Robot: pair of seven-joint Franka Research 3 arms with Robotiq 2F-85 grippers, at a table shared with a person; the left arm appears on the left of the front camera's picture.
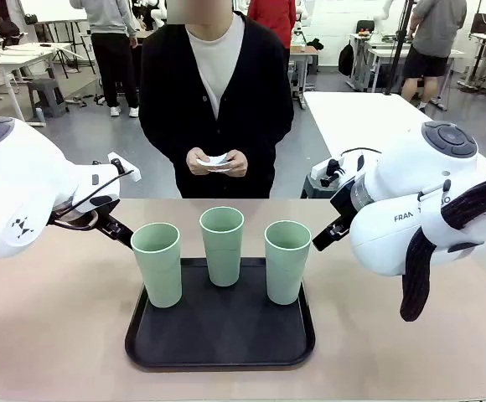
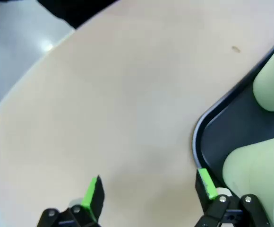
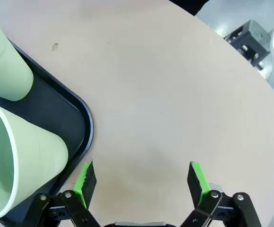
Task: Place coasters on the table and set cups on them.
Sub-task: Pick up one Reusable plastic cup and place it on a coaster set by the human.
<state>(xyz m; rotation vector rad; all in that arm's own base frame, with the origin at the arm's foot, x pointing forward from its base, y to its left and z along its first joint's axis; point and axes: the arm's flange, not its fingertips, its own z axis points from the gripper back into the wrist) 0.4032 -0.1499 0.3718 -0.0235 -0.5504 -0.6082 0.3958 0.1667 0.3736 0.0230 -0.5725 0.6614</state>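
Green-padded tools wide beside tray

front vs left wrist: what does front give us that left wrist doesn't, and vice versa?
Front, not left wrist: the person's hands holding the white coasters at the far side, and the right-hand cup.
Left wrist, not front: the left gripper seen along its fingers, open and empty over bare table, one pad at the tray rim. There is also a small dark speck on the tabletop.
Both: table, black tray, the left cup and middle cup standing on it.
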